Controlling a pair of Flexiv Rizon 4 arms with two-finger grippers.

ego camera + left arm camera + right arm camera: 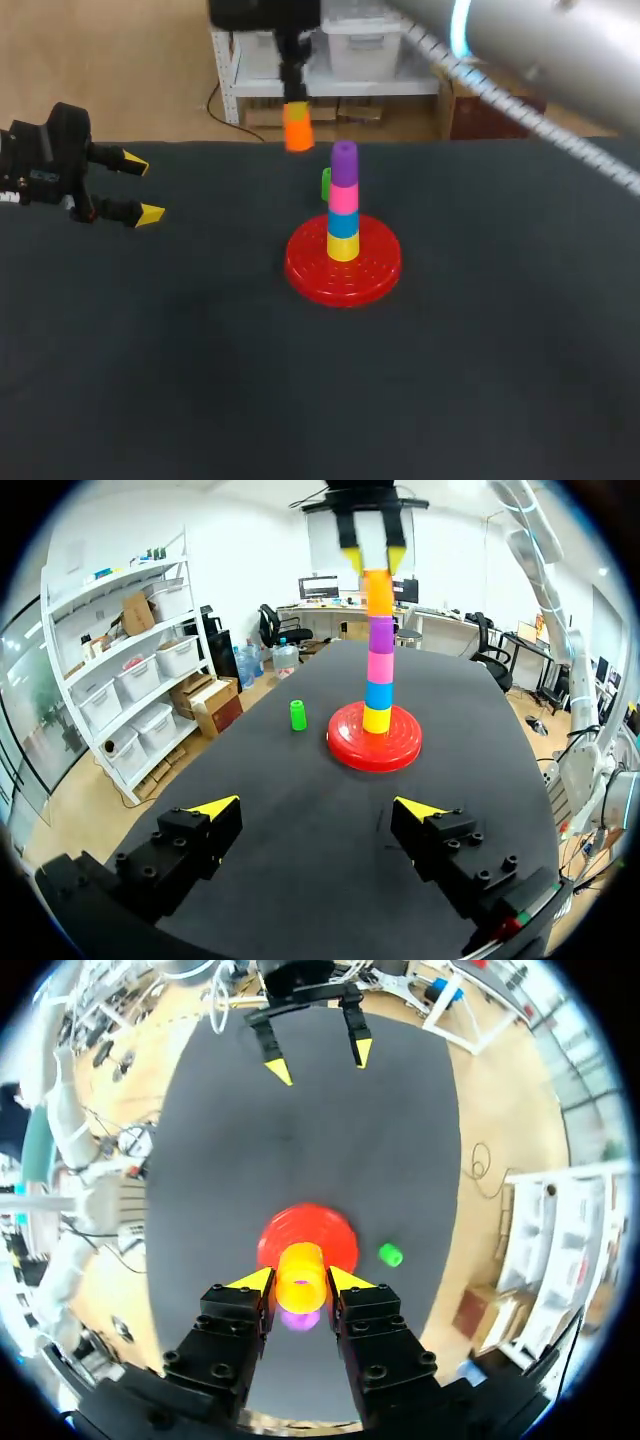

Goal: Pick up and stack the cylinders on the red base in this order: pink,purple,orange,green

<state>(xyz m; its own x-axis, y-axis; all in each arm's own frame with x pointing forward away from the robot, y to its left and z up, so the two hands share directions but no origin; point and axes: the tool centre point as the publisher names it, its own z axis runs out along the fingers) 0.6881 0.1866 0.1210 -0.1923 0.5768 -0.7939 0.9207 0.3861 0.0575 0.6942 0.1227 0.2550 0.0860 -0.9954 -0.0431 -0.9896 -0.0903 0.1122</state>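
A red base (pixel 343 272) holds a stack of yellow, blue, pink (pixel 343 198) and purple (pixel 344 162) cylinders. My right gripper (pixel 294 100) is in motion above and left of the stack, shut on an orange cylinder (pixel 297 130). In the right wrist view the orange cylinder (pixel 301 1275) sits between the yellow tips, with the purple top (pixel 300 1321) and the red base (pixel 310 1228) under it. From the left wrist the orange cylinder (pixel 378 592) lines up just above the purple one (pixel 381 636). A green cylinder (pixel 326 183) stands behind the base. My left gripper (pixel 140 187) is open at the table's left, holding nothing.
The dark table (pixel 480 350) carries only the base, the stack and the green cylinder (pixel 297 715). My right arm crosses overhead from the upper right.
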